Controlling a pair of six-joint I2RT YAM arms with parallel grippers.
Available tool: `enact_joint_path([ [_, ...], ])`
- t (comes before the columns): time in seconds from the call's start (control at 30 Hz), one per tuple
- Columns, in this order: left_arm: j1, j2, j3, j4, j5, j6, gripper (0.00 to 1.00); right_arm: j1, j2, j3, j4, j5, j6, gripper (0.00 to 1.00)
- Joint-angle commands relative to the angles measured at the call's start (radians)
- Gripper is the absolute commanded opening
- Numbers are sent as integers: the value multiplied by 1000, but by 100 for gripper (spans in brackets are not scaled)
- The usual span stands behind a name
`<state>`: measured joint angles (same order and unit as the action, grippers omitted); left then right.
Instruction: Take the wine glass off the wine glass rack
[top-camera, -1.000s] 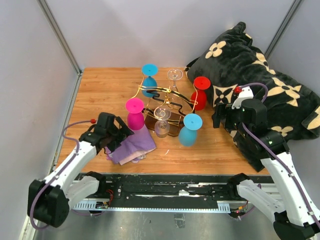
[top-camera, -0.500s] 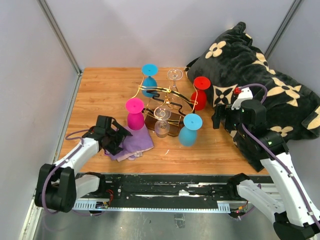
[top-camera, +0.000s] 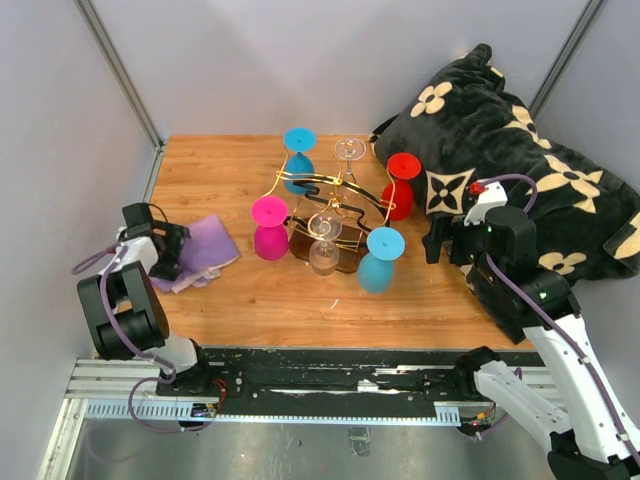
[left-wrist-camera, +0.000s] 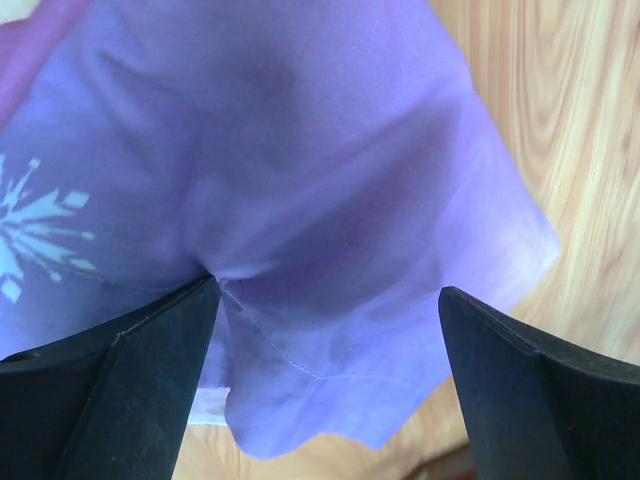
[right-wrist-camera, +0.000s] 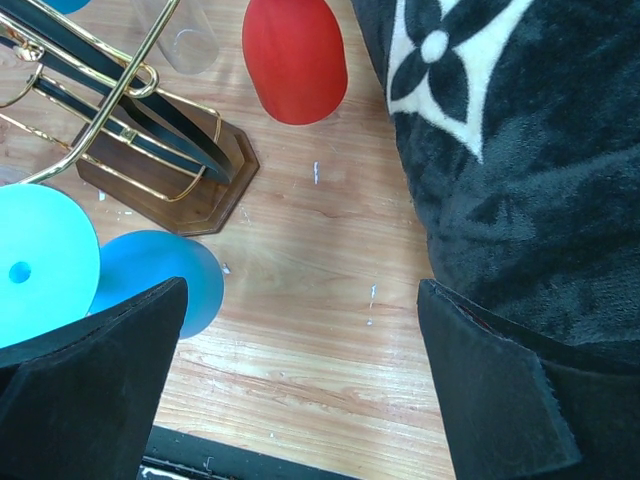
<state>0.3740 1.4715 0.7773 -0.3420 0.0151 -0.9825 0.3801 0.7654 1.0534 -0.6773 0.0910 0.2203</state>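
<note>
On the rack (right-wrist-camera: 200, 185), the wine glass (top-camera: 322, 250) hangs vertical, bowl down; left gripper (left-wrist-camera: 328, 290), right gripper (right-wrist-camera: 302, 288) agape.

Crumpled purple cloth (top-camera: 208, 256) left, black floral blanket (top-camera: 505, 115) right.

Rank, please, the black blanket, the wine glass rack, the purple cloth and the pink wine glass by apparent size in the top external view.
1. black blanket, by far the largest
2. wine glass rack
3. purple cloth
4. pink wine glass, clearly smaller than the cloth
</note>
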Motion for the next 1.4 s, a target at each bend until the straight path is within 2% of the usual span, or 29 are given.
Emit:
enact_joint_path([
  [0.0, 95, 60, 54, 14, -234, 42, 100, -21, 17, 20, 35, -39, 6, 98],
  [0.23, 154, 190, 217, 67, -281, 102, 100, -21, 55, 14, 64, -50, 7, 98],
  [0.3, 154, 189, 229, 120, -238, 128, 100, -22, 69, 23, 64, -24, 5, 98],
  [0.47, 111, 100, 274, 135, -194, 146, 100, -47, 105, 85, 56, 14, 45, 98],
  [0.53, 85, 64, 298, 132, -187, 141, 99, -79, 127, 113, 45, -47, 83, 98],
  [0.67, 37, 1, 353, 117, -158, 127, 99, -188, 118, 80, 113, -333, 208, 99],
  [0.8, -11, -26, 397, 99, -39, 120, 98, -258, 114, 4, 226, -642, 352, 92],
  [0.9, -76, -64, 407, 78, -7, 133, 98, -262, 117, -47, 315, -776, 474, 89],
  [0.93, -111, -82, 407, 77, -5, 144, 98, -262, 115, -64, 338, -805, 508, 84],
  [1.1, -189, -185, 399, 37, 24, 186, 98, -262, 90, -129, 425, -872, 610, 57],
  [1.27, -208, -274, 362, 4, 87, 202, 98, -262, 65, -156, 393, -859, 607, 53],
  [1.37, -210, -312, 334, 4, 119, 197, 98, -261, 61, -177, 406, -879, 616, 46],
])
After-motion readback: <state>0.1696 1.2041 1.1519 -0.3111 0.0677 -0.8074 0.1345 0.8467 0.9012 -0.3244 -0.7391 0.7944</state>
